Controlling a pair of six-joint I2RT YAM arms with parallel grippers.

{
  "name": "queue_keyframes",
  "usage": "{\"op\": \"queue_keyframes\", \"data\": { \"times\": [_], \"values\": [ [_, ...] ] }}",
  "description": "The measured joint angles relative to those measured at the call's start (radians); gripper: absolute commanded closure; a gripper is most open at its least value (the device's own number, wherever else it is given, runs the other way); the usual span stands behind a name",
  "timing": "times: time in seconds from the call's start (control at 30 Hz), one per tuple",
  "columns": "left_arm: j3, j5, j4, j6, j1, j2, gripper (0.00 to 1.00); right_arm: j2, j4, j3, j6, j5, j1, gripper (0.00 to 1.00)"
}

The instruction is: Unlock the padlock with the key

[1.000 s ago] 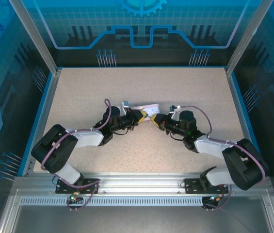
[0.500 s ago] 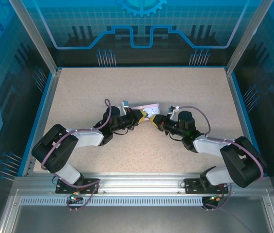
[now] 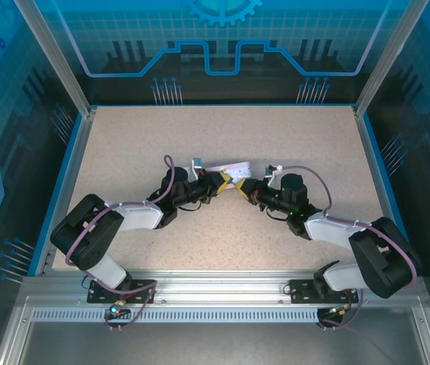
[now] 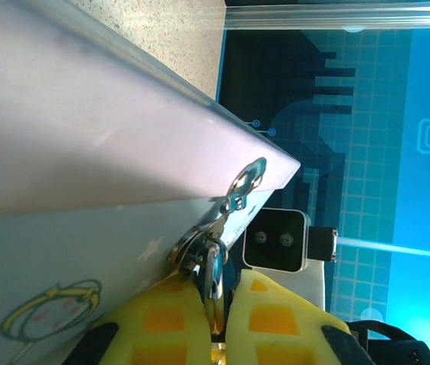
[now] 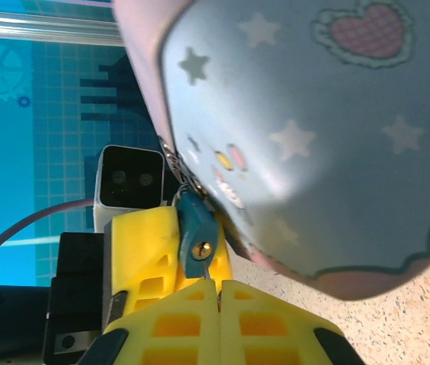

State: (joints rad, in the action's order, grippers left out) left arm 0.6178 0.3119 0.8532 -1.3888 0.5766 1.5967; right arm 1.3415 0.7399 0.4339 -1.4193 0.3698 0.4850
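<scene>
Where the two arms meet at the middle of the speckled beige table (image 3: 199, 129), one pale lavender rectangular tin (image 3: 228, 167) printed with stars and a heart lies between the two yellow-fingered grippers. One small blue-bodied padlock (image 5: 197, 232) hangs at the tin's edge, by the single silvery metal hasp (image 4: 243, 182). The left gripper (image 4: 215, 293) is clenched on the padlock's thin metal shackle (image 4: 213, 274), fingers nearly touching. From the right wrist view, the padlock's one brass keyhole (image 5: 205, 249) faces the camera. The right gripper (image 5: 217, 287) sits just below it with both fingers pressed tight together. Whether the key lies between them cannot be told.
</scene>
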Motion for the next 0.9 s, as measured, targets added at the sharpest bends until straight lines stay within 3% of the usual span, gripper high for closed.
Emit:
{"op": "queue_keyframes", "data": {
  "times": [0.9],
  "values": [
    [0.000,-0.002,0.015,-0.001,-0.002,0.007,1.00,0.008,-0.022,0.022,0.006,0.000,-0.002,1.00]
  ]
}}
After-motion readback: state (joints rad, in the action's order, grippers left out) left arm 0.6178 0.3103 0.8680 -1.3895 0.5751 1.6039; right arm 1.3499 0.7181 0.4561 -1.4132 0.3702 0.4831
